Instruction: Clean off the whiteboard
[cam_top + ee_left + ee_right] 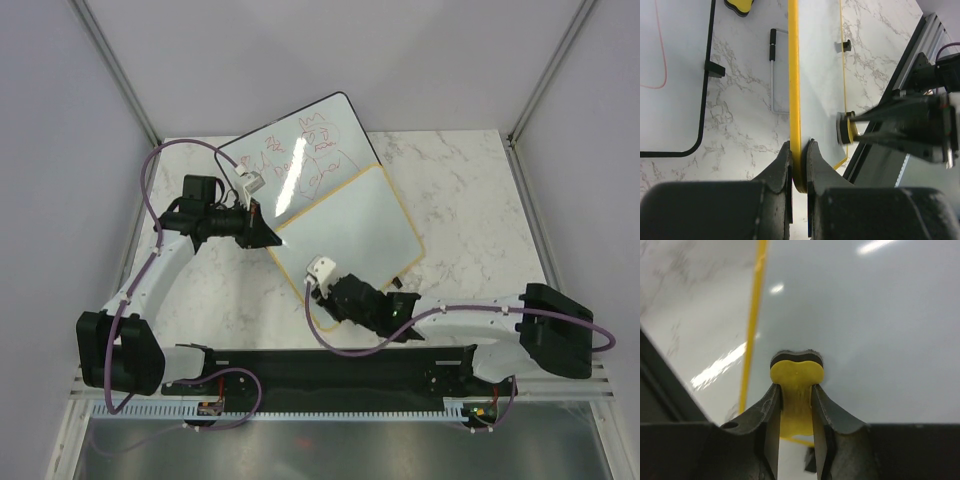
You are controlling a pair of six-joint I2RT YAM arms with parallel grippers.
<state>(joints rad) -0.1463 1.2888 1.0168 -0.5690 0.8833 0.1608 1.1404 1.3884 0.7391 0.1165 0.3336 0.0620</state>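
The left pincer [799,148] is shut on the yellow frame of the whiteboard [360,225]. The right pincer [796,388] holds a small yellow eraser [796,371], its dark pad against the white surface near the frame. The whiteboard is on the table [470,180], next to a black-framed board [300,140] with red scribbles. If the eraser pushes too hard, the thin frame may slip from the left pincer and the whiteboard may turn. A long stroke may also run off the edge.

We see a white marble-patterned table [470,190] filling the middle of the frame, closed in by plain pale walls [300,50]. Two metal posts [113,65] slant in from the upper corners, and a grey, faintly reflective strip [330,450] lies along the bottom edge.
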